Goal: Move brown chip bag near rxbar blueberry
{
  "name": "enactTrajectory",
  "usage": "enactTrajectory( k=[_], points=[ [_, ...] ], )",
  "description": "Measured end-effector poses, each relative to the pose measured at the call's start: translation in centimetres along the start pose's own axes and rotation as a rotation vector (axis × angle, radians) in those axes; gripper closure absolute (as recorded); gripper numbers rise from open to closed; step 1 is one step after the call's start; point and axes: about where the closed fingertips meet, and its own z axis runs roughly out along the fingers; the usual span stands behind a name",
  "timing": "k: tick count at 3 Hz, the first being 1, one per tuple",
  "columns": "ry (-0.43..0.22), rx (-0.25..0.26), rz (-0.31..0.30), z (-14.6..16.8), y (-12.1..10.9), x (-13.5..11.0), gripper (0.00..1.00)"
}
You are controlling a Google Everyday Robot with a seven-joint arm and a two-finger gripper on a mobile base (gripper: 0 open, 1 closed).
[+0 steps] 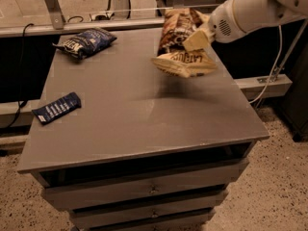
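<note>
Brown chip bag (180, 52) hangs in the air above the far right of the worktop (144, 114), with the pincer (196, 40) closed on its right side. The pick-up looks done. The carry and set-down are left, since the rxbar blueberry (57, 108) lies well apart at the near left edge. A dark blue chip bag (85, 42) sits far left.
</note>
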Motion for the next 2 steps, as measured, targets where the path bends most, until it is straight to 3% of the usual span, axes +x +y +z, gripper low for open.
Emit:
enactTrajectory(
  k=[2],
  points=[
    [-0.151, -0.397, -0.159, 8.4, 7.9, -5.3, 1.00]
  ],
)
